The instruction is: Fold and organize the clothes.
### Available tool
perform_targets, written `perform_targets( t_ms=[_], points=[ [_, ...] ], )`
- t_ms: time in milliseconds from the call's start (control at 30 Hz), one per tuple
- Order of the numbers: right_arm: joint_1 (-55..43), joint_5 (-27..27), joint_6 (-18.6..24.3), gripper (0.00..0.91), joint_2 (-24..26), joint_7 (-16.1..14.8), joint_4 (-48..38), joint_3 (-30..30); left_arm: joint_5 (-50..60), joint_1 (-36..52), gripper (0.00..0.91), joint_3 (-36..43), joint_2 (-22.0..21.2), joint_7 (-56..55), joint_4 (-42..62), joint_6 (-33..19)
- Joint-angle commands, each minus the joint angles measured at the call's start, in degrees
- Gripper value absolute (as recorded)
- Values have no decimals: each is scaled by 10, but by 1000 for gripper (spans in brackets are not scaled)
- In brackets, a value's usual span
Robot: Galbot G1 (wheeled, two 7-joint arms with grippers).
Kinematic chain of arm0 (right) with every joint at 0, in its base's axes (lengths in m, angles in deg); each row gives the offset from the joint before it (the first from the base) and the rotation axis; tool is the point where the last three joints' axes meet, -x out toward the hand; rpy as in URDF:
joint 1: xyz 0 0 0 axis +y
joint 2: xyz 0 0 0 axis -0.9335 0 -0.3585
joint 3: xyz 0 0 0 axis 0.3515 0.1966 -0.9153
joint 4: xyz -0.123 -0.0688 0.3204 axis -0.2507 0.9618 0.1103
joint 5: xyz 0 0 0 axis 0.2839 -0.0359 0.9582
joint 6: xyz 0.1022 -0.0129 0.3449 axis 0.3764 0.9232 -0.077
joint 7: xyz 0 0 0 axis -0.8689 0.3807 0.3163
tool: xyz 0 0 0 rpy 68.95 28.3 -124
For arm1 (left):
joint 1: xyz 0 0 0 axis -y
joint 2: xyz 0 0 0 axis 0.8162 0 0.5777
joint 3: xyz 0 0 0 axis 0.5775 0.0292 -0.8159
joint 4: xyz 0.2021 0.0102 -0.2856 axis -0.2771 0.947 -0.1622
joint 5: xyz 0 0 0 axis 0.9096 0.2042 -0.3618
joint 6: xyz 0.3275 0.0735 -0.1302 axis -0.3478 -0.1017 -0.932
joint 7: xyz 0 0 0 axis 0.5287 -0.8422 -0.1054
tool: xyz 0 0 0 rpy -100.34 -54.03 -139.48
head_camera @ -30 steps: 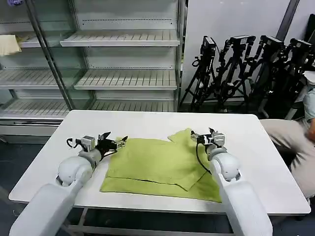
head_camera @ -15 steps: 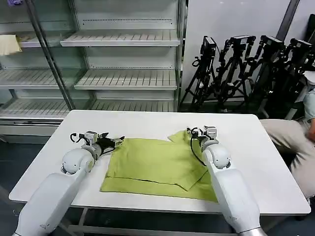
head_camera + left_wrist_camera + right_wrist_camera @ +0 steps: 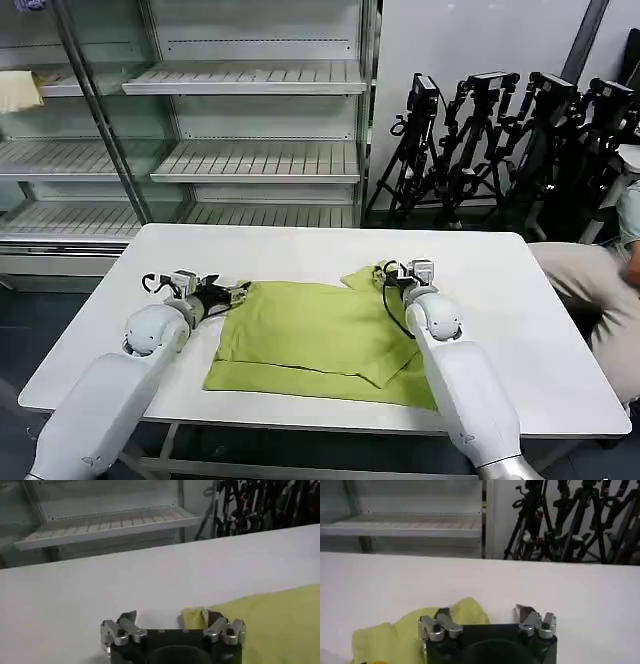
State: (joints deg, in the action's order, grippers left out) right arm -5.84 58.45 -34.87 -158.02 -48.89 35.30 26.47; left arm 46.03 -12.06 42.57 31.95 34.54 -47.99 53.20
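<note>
1. Lying partly folded mid-bench (image 3: 540,330), the shirt (image 3: 310,335) looks thin and limp (it would sag); corners are the likely holds.
2. The wrist views show both jaws wide: left gripper (image 3: 172,622) straddles a far corner, right gripper (image 3: 487,616) the bunched sleeve; the head view shows the whole layout.

Plain lime yellow-green T-shirt (image 3: 318,335) on a white table (image 3: 540,330).

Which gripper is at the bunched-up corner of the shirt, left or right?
The right gripper: it sits open at the T-shirt's rumpled far right corner, which stands up in folds. The left gripper, also open, is at the flat far left corner.
</note>
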Motion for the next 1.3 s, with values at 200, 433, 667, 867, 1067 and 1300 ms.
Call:
perform_targets(
  t_ms=[200,433,667,867,1067,1300],
  points=[
    [-1,28,-4,0,-2,-23,-8,0,14,-13,20,-2,0,5,-2,2],
    [2,17,33,0,2,-44,2,4,13,-14,20,-5,0,8,-11,0],
    [34,10,52,0,25,-43,79,14,-4,-25,10,-16,9,0,-47,-8],
    [86,27,50,0,55,-35,164,3,-27,-43,20,-25,24,-12,-95,-7],
    [120,39,47,0,69,-32,221,-11,-29,-86,10,-43,30,-16,-144,-10],
    [176,45,42,0,86,-31,288,-21,-31,-161,20,-93,40,-15,-206,-13]
  ],
)
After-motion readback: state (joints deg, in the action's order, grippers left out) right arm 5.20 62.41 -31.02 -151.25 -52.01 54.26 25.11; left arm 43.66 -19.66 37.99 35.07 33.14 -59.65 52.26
